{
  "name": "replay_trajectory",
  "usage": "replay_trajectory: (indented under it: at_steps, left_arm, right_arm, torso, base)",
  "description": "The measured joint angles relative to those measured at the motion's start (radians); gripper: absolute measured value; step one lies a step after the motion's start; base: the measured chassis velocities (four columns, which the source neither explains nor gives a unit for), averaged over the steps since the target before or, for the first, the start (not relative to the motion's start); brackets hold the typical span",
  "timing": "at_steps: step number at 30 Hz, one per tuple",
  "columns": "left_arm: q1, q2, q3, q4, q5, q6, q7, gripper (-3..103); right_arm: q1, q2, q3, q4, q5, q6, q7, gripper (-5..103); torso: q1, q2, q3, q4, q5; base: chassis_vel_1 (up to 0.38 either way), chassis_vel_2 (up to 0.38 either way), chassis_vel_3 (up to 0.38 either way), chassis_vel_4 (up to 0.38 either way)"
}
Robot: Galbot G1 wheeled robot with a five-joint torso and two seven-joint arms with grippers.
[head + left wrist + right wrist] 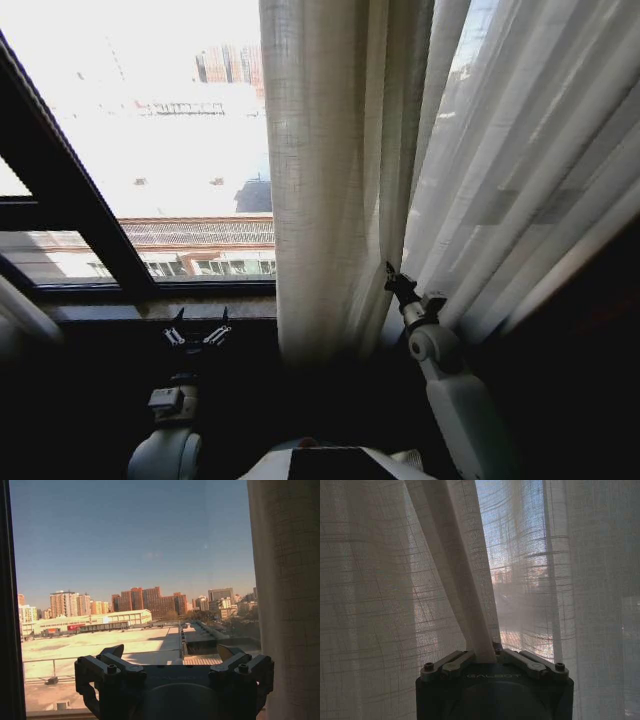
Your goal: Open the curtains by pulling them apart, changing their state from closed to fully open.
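**Right gripper clamped on a curtain pleat; left gripper open at the bare window**

You have the curtains (330, 180) hanging at the centre and right of the head view. The pleats are bunched into a thick column at mid-frame, and the rest of the fabric slants away to the right, still covering that side of the glass. The window (150, 140) to the left of the column is uncovered, with rooftops and buildings showing through it. A dark frame bar (70, 190) crosses that pane on a diagonal.

Your right gripper (390, 272) is raised against the lower part of the fabric, just right of the bunched column. In the right wrist view its fingers (455, 661) are drawn together on a narrow fold of curtain (470, 605), which rises from between them and fans out above. Fabric surrounds the gripper on both sides there.

Your left gripper (196, 335) sits low, at the sill (120, 312) below the bare pane, apart from the fabric. In the left wrist view its fingers (112, 652) are spread wide with nothing between them, facing the glass. The edge of the curtain (287, 595) hangs just beside that gripper, not touching it.
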State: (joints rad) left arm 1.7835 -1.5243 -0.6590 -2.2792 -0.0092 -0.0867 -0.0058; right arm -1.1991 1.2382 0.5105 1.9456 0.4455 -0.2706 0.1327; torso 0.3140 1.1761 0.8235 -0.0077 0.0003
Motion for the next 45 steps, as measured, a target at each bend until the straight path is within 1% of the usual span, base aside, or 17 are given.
replay_trajectory:
  at_steps: [21,22,23,26,31,35,37,45]
  left_arm:
    - [0.002,-0.002,0.002,-0.005,0.004,-0.001,0.0,100]
    - [0.003,-0.003,0.002,-0.005,0.005,-0.002,0.0,100]
    - [0.003,-0.003,0.002,-0.005,0.005,-0.002,0.0,100]
    - [0.004,-0.003,0.002,-0.004,0.005,-0.003,0.0,100]
    - [0.004,-0.003,0.002,-0.003,0.005,-0.004,0.0,100]
    - [0.004,-0.004,0.004,-0.001,0.007,-0.004,0.0,100]
    - [0.004,-0.005,0.006,0.003,0.009,-0.004,0.0,100]
    - [0.003,-0.006,0.007,0.004,0.012,-0.005,0.0,100]
  right_arm:
    - [-0.003,0.005,-0.003,0.005,-0.001,0.002,-0.002,0]
    - [-0.003,0.005,-0.006,-0.001,-0.017,0.021,-0.003,0]
    - [-0.003,0.005,-0.006,-0.001,-0.017,0.021,-0.003,0]
    - [-0.005,0.009,-0.004,-0.022,-0.095,0.053,-0.026,0]
    - [-0.008,0.014,-0.004,-0.029,-0.112,0.058,-0.025,0]
    - [-0.008,0.015,-0.005,-0.032,-0.112,0.058,-0.021,0]
    - [-0.009,0.015,-0.004,-0.034,-0.112,0.058,-0.019,0]
    - [0.001,0.014,0.01,-0.05,-0.109,0.056,-0.017,0]
  torso:
    - [0.0,0.0,0.0,0.0001,-0.0001]
    - [0.0,0.0,0.0,0.0,-0.0001]
    - [0.0,0.0,0.0,0.0,-0.0001]
    - [0.0,0.0,0.0,0.0,0.0002]
    - [0.0,0.0,0.0,-0.0003,0.0005]
    - [0.0,0.0,0.0,0.0001,0.0005]
    - [0.0,0.0,0.0,0.0003,-0.0012]
    - [0.0,0.0,0.0,0.0,-0.0001]
  base:
    - [-0.36,-0.359,0.346,0.354]
    - [-0.362,-0.335,0.37,0.357]
    - [-0.362,-0.335,0.37,0.357]
    - [-0.331,-0.305,0.326,0.313]
    - [-0.16,-0.187,0.194,0.147]
    - [-0.005,-0.048,0.004,0.011]
    - [0.0,0.0,0.0,0.0]
    - [0.027,0.029,-0.021,-0.028]
